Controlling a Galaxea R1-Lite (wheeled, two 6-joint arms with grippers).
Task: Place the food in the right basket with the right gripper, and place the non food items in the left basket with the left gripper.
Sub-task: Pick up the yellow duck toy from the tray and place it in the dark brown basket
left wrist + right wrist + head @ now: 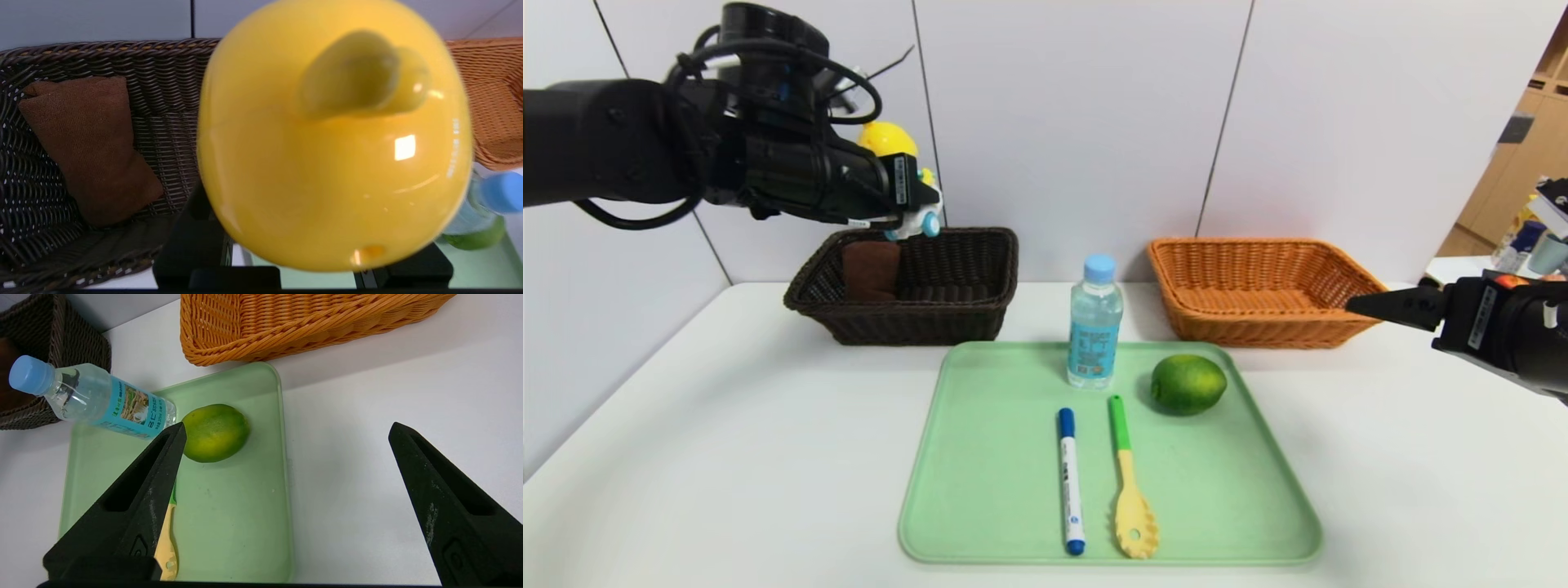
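Head view: toy over dark basket, release pending

Item 1. Left hand, raised above near rim of dark basket. Clamped on a yellow toy w/ white-and-blue base. Left wrist view: toy fills most of the shot, basket floor behind it.

Item 2. Dark basket contents: brown cloth propped at the left end. Rest of floor bare.

Item 3. Right hand, off to the right by orange basket; jaws spread wide, holding nothing.

Item 4. Tray on counter: bottle upright, lime, pen, pasta spoon. All untouched.

Step in hand (judgement): drop toy into dark basket. To do well:
- Carry hand further in, past the rim, toward the bare floor right of the cloth.
- Lower before letting go; toy is round-topped and prob. rolls or bounces if dropped from height.
- Open fully, then lift straight up so fingers don't snag the weave.

Risk: early release may put toy on the rim or the counter.
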